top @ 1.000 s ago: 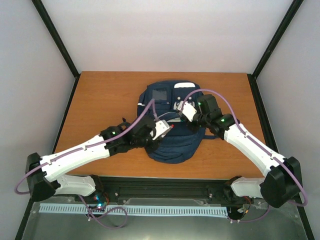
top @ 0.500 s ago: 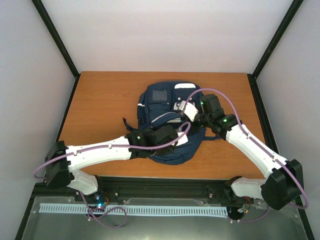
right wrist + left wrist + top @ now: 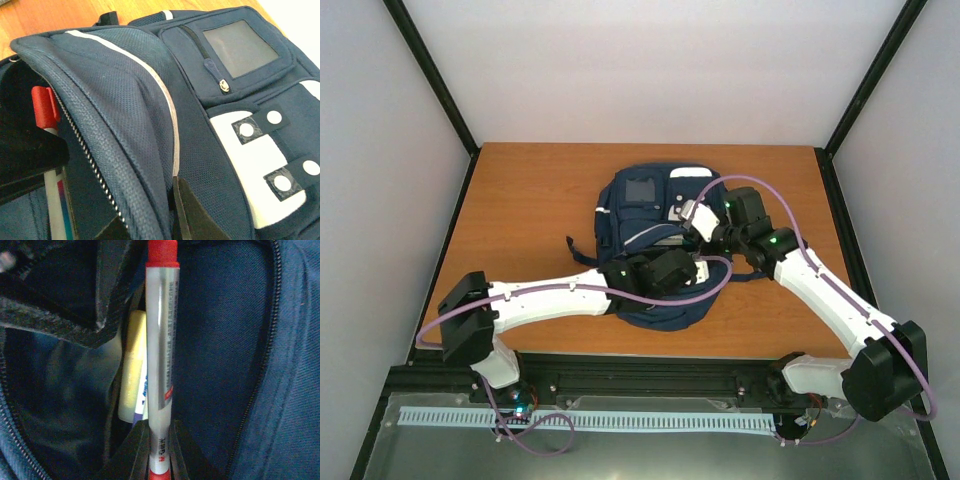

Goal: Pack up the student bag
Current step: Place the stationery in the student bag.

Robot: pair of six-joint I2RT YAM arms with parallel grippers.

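Observation:
The student bag [image 3: 642, 196], navy with white patches, lies flat in the middle of the wooden table. My right gripper [image 3: 684, 221] is shut on the edge of its main flap [image 3: 125, 100] and holds it lifted, so the zip opening gapes. In the right wrist view the gripper [image 3: 150, 216] pinches that flap fabric. My left gripper [image 3: 692, 272] reaches into the opening from the near side. In its own view the left gripper [image 3: 160, 429] is shut on a grey marker with red cap [image 3: 161, 340], which points into the bag. The cap [image 3: 45, 107] shows under the flap.
A pale yellow tube-like item [image 3: 131, 365] lies inside the bag beside the marker. A front pocket with a clear window [image 3: 239, 46] and snap straps [image 3: 260, 122] face up. Bare table [image 3: 530, 200] surrounds the bag; black frame posts stand at the corners.
My left arm swung right and forward, carrying the marker from the bag's left side into its opening. The right gripper stayed on the flap, barely moving.

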